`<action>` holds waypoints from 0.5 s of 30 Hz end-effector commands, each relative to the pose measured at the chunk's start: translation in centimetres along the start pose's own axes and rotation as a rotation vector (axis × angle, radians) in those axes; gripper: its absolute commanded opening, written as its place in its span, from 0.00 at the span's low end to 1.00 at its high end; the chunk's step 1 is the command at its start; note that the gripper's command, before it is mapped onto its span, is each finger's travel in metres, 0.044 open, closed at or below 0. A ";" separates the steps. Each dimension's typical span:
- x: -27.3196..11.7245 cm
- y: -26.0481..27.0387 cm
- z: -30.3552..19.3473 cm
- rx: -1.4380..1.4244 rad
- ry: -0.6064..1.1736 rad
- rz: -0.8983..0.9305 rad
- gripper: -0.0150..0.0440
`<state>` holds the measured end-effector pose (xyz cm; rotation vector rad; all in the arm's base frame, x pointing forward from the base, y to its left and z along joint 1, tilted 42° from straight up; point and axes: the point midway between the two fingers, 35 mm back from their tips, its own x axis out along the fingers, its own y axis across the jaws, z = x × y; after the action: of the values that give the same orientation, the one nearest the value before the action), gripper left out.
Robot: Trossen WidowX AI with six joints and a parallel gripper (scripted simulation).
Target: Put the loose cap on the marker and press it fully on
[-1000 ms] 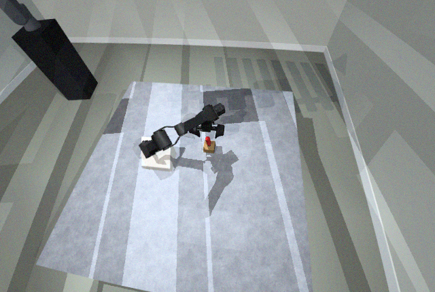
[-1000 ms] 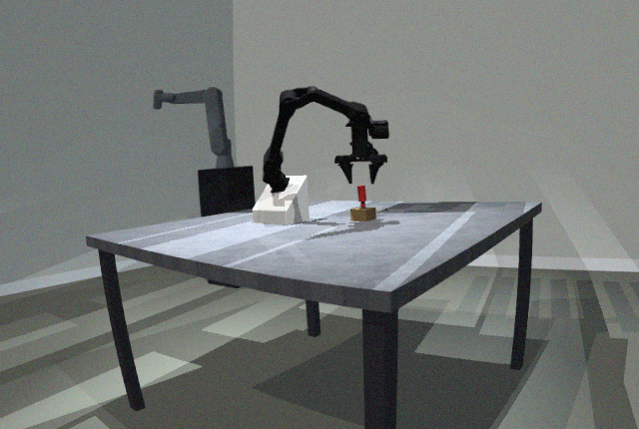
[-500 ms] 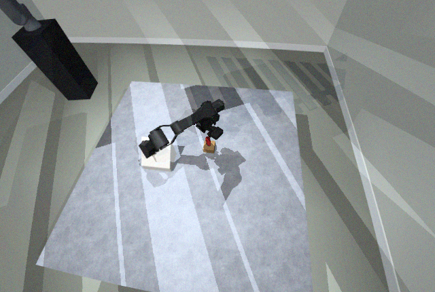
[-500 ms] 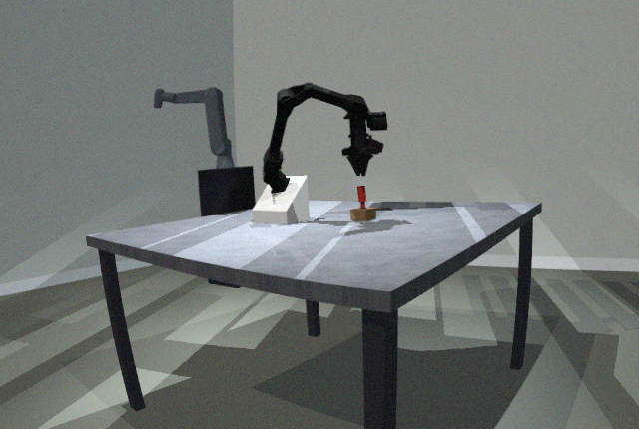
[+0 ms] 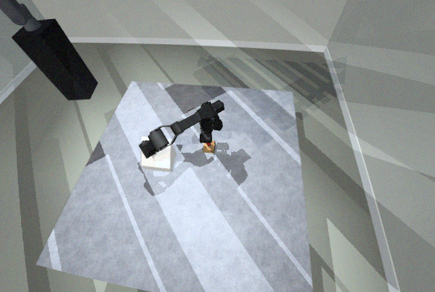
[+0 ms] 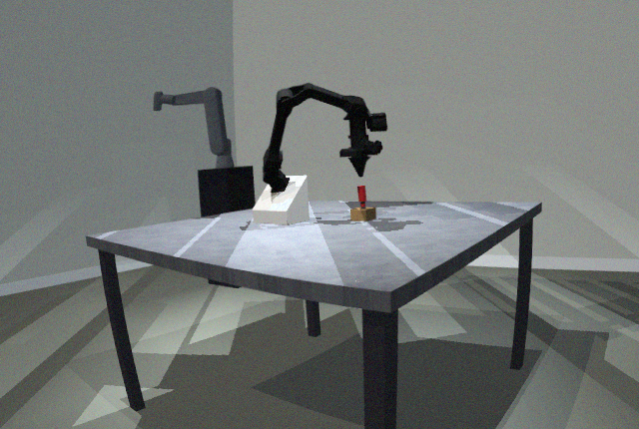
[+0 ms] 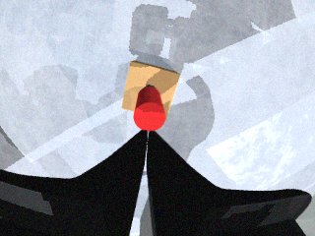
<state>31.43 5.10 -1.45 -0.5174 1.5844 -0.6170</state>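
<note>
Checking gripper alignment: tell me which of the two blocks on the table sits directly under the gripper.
The small tan holder block with the red cap standing in it, below the shut gripper; the larger white block carries the arm's base.

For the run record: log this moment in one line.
gripper: shut, empty, above marker, apart | cap: red, on marker | marker: upright in holder block | table: holder block rests on it
</note>
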 end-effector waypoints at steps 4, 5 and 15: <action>0.2 -0.1 -0.1 0.135 -0.002 -0.004 0.25; 0.2 -0.1 -0.1 0.135 -0.002 -0.004 0.25; 0.9 -0.1 -0.1 0.136 -0.002 -0.004 0.25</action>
<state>31.36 4.77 -1.78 -0.4190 1.5302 -0.7146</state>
